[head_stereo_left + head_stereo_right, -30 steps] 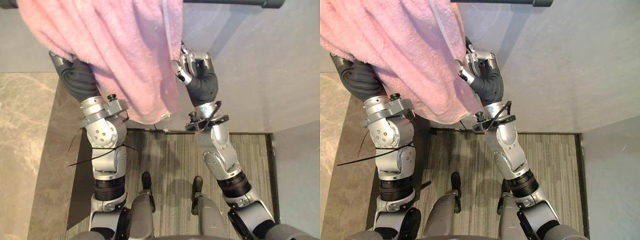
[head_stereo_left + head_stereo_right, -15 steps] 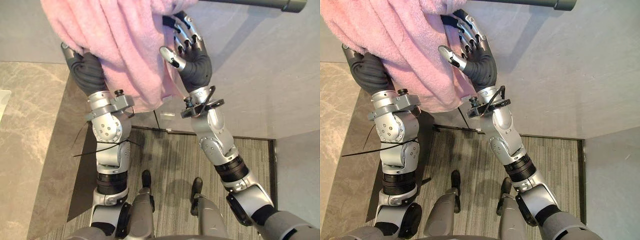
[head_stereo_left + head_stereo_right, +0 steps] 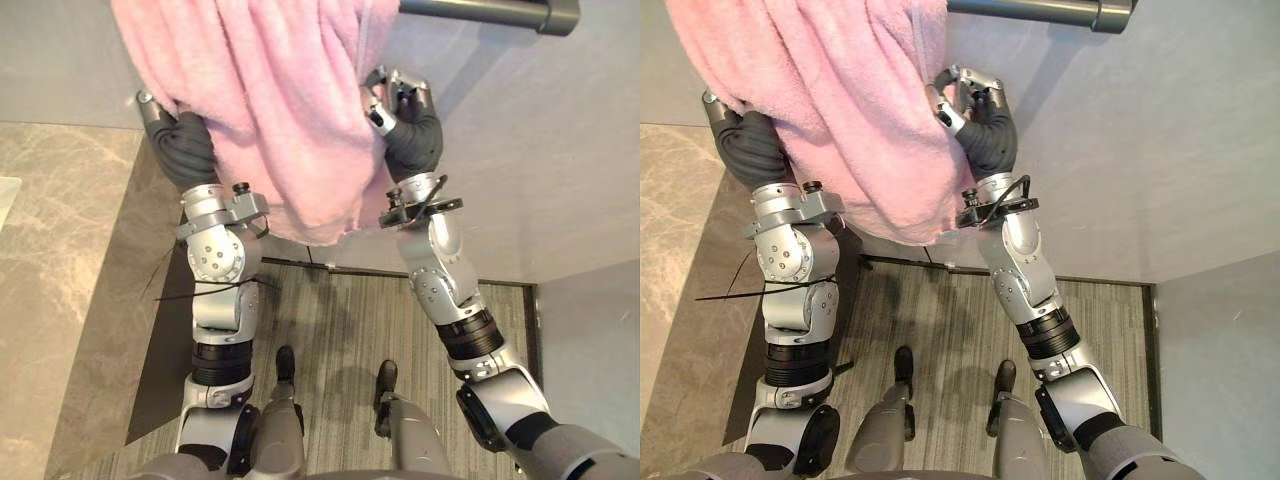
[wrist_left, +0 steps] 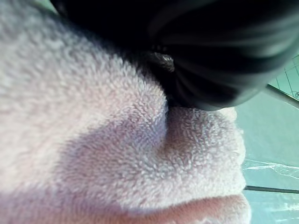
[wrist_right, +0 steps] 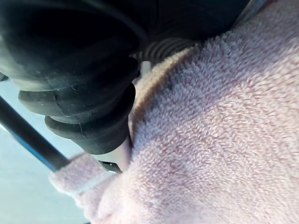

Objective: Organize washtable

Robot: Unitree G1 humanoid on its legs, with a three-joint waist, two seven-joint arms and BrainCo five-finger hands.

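Pink towel (image 3: 280, 110) up at the towel rail (image 3: 480, 12), not yet settled. My right hand (image 3: 402, 118) looks curled onto its edge; left hand (image 3: 182, 148) is under it, grip I can't tell.

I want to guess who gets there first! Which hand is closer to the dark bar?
Right. The right hand is just below the bar; the left hand sits farther off, across the towel.

- Fluffy pink terry towel (image 3: 280, 110), one even pink throughout.
- Dark grey metal rail (image 3: 480, 12) against a pale grey wall (image 3: 560, 150).
- Beige stone counter (image 3: 60, 250), veined in lighter streaks.
- Grey carpet floor (image 3: 340, 320), finely striped.
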